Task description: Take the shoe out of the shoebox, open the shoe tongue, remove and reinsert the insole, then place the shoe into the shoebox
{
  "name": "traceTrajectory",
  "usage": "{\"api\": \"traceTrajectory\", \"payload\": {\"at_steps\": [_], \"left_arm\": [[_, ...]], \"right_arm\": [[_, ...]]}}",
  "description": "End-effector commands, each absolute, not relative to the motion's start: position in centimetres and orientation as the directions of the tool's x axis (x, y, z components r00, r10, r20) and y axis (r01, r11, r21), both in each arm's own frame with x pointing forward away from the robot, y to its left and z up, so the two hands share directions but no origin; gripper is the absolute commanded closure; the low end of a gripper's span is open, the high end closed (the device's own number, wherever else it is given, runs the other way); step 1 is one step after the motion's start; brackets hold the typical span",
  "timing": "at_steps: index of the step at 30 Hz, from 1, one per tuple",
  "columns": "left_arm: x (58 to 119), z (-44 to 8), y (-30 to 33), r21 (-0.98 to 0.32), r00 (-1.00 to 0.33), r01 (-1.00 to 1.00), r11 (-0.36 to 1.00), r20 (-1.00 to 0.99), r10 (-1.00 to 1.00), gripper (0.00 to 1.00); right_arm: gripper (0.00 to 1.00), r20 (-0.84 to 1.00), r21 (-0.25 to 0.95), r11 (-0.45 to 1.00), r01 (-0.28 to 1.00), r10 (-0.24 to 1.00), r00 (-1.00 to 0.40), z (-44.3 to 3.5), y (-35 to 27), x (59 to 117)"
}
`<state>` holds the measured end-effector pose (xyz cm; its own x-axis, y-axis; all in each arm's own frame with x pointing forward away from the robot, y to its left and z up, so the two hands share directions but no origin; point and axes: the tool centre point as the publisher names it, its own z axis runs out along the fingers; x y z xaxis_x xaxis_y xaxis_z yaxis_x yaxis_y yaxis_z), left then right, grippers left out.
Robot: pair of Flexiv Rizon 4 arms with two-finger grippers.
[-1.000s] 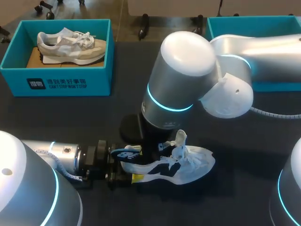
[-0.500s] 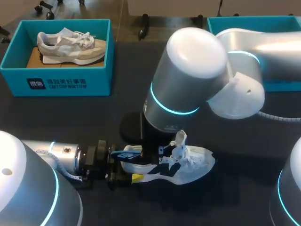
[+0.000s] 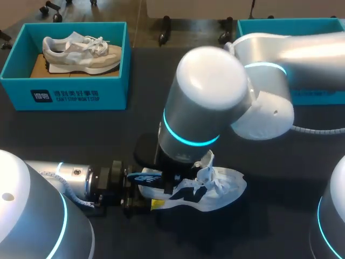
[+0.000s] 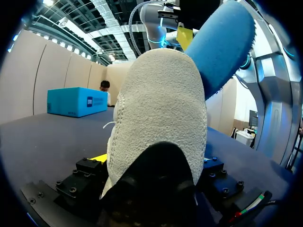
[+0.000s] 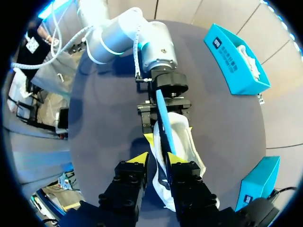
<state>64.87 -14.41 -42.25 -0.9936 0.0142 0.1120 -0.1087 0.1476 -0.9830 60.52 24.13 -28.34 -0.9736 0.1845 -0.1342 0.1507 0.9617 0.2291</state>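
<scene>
Clamping the heel of the white mesh sneaker [image 3: 218, 189] with dark side markings from both sides with the left gripper [image 3: 144, 194]. The blue foam insole [image 5: 161, 118], tilted up out of the sneaker's opening, beside the right gripper's [image 5: 156, 161] parted fingers just above the sneaker. Well apart from the sneaker on the dark table [image 3: 269, 162], the open teal cardboard shoebox [image 3: 81, 93].

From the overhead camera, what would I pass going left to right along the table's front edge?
Left arm → left end effector → white shoe. The blue insole and right end effector overlap these, so their places are unclear.
</scene>
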Motion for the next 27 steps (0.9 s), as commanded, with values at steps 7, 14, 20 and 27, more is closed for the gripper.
{"api": "traceTrajectory", "payload": {"at_steps": [7, 14, 20, 27], "left_arm": [[64.8, -42.5, -14.4, -0.983, -0.994, -0.108, 0.146, 0.111, 0.012, 1.00], [64.8, -42.5, -14.4, -0.983, -0.994, -0.108, 0.146, 0.111, 0.012, 1.00], [64.8, -42.5, -14.4, -0.983, -0.994, -0.108, 0.146, 0.111, 0.012, 1.00], [64.8, -42.5, -14.4, -0.983, -0.994, -0.108, 0.146, 0.111, 0.012, 1.00]], "right_arm": [[0.69, -0.165, 0.238, 0.960, 0.145, 0.187, -0.968, -29.9, 24.8, 60.4], [0.71, -0.156, 0.242, 0.959, 0.147, 0.188, -0.970, -31.3, 25.0, 61.5], [0.73, -0.159, 0.241, 0.956, 0.166, 0.208, -0.965, -31.7, 24.7, 62.4], [0.72, -0.147, 0.230, 0.960, 0.160, 0.196, -0.970, -32.6, 24.9, 63.8]]}}
